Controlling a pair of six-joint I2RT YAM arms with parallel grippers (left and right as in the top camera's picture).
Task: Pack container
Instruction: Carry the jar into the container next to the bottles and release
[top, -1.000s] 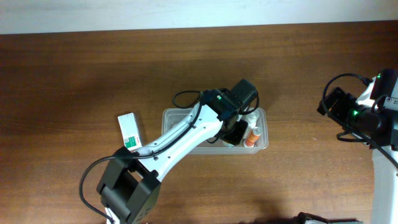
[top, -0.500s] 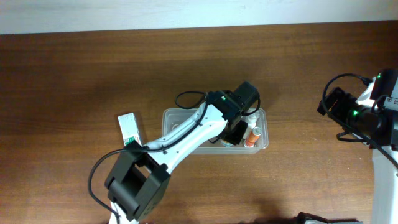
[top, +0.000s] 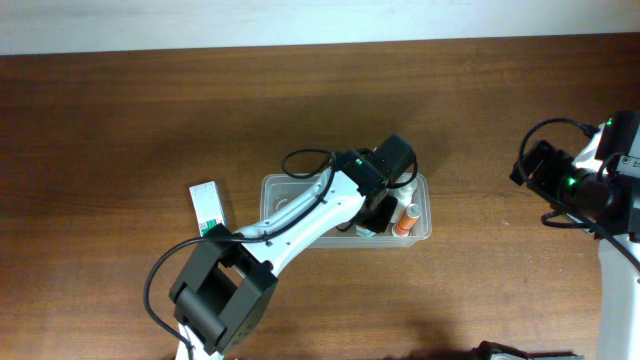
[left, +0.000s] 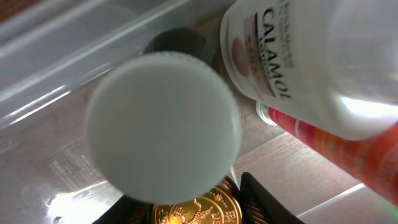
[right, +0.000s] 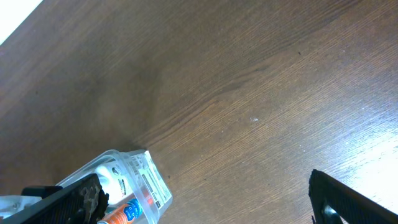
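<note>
brown wooden table, and the left gripper is down inside the container, can't tell its grip. right at its fingers: one white cap, one calamol bottle, one orange-red tube, one gold lid. one white-and-green box lies outside, well apart. right gripper spread wide, holding nothing, far from the container.
</note>
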